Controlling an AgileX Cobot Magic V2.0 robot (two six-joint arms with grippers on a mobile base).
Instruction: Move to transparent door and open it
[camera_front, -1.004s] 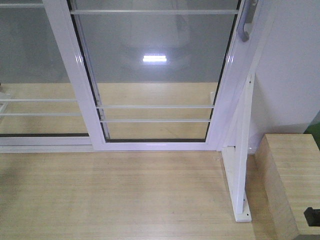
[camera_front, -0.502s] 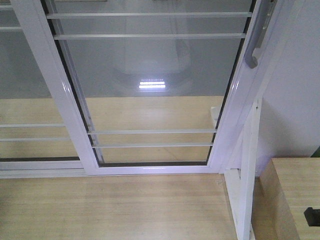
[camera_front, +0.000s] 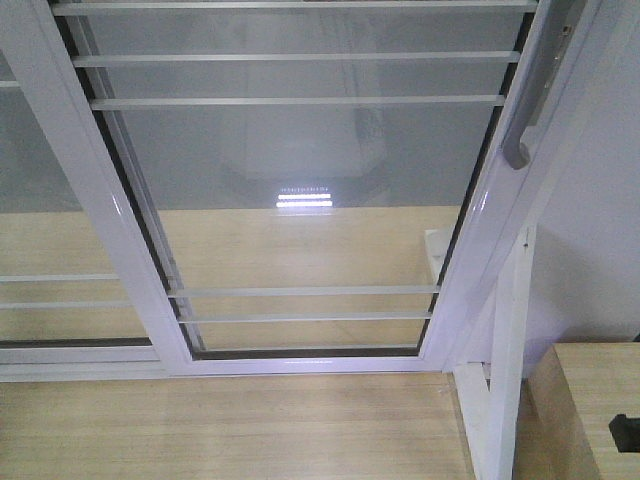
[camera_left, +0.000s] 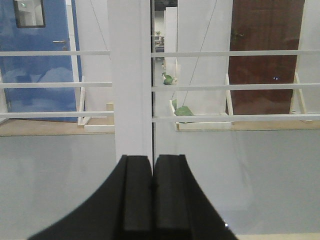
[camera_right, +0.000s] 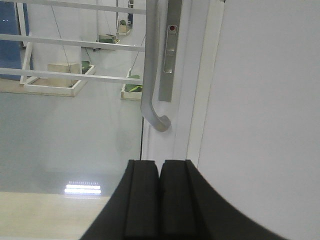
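No lettering, number or brand name can be read in any view. The one mark that shows is a small red dot (camera_right: 172, 28) near the top of the grey lock plate (camera_right: 167, 80). The plate sits on the right-hand frame of the transparent door (camera_front: 300, 180), just beside the curved pull handle (camera_right: 151, 60). The dot is too small to tell whether it carries any writing.
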